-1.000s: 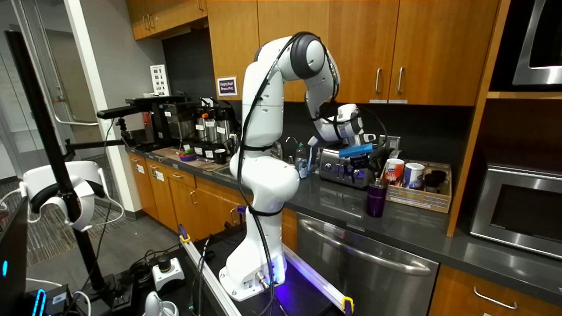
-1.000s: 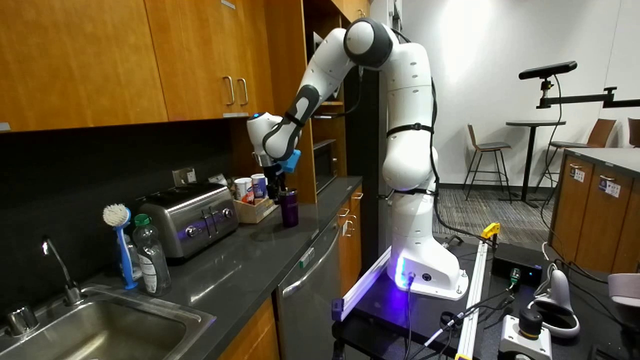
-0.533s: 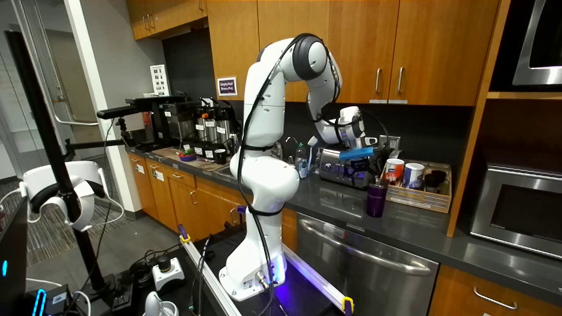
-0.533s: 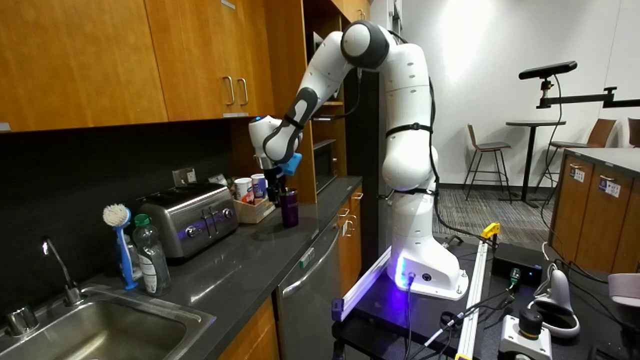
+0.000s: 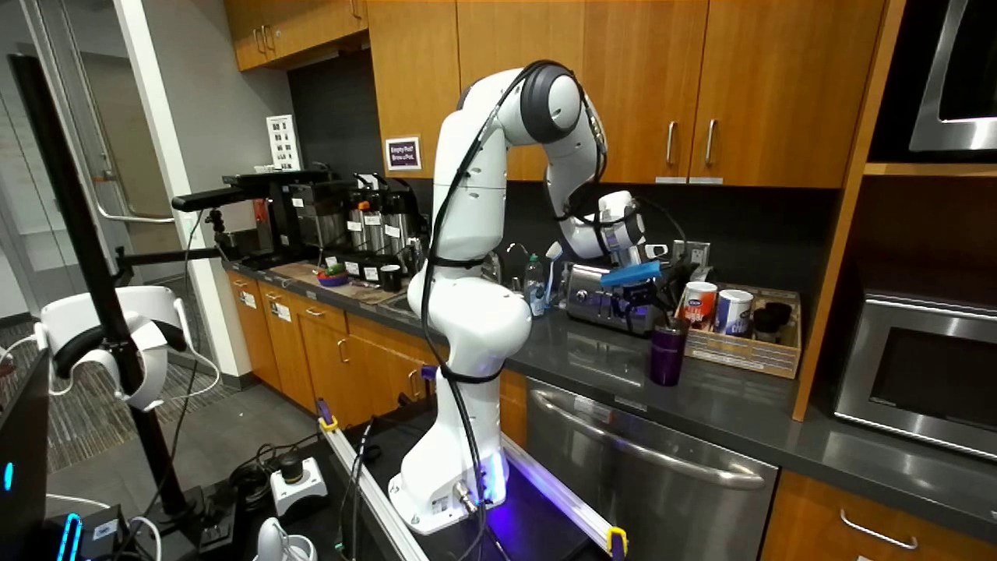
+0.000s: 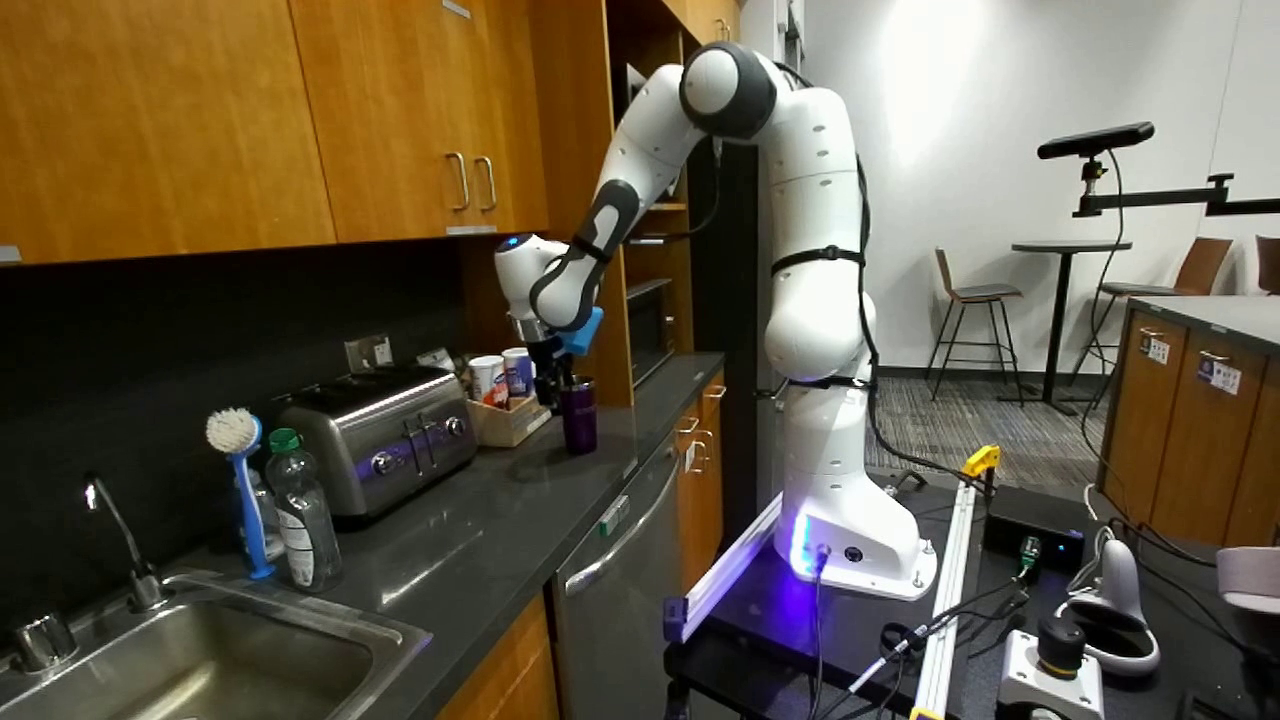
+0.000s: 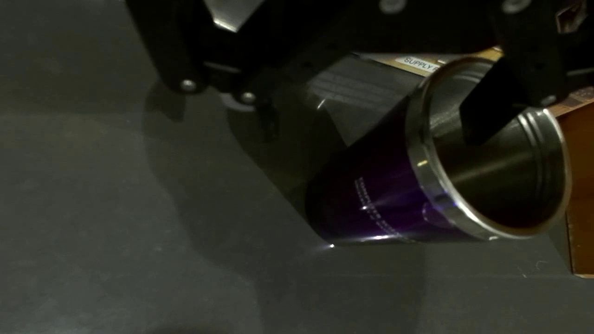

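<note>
A purple metal cup (image 7: 390,204) with a silver rim stands upright on the dark counter (image 7: 116,260). It shows in both exterior views (image 5: 667,354) (image 6: 579,418). My gripper (image 7: 373,129) comes in from the top of the wrist view, jaws spread and nothing held between them. One of its fingers (image 7: 485,116) overlaps the cup's open mouth; whether it reaches inside or touches the wall, I cannot tell. The opposite finger is off to the cup's left, over the counter. In the exterior views the gripper (image 5: 650,312) (image 6: 556,388) is just at the cup's rim.
A steel toaster (image 6: 385,440) stands beside the gripper, near the back wall. A cardboard tray (image 5: 748,352) with a red-white canister (image 5: 699,304), a blue-white canister (image 5: 732,312) and dark jars is behind the cup. A wooden cabinet panel (image 5: 829,257) rises beyond the tray.
The arm and gripper have moved down slightly toward the cup, mostly in the first half second, then shifted a tiny bit. The cup has not moved.
</note>
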Controlling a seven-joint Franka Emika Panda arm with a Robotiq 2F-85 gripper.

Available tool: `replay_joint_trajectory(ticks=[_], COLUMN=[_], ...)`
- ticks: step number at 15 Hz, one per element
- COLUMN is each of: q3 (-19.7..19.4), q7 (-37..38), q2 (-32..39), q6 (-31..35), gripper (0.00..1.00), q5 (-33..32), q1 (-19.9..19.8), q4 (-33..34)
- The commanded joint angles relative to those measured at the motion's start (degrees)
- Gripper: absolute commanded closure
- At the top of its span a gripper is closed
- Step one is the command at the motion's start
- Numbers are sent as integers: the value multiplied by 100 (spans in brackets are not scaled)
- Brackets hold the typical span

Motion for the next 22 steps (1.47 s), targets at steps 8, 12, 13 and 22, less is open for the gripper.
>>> replay_joint_trajectory(ticks=[8, 12, 13, 22], q3=[340, 422, 432, 365], q7=[-2290, -3990, -4411, -5296], q2=[-235, -283, -294, -178], q6=[-717, -793, -866, -1212], gripper=[0, 0, 0, 0], q5=[1037, 1787, 1950, 2094], q1=[83, 38, 34, 76], q4=[-55, -20, -7, 79])
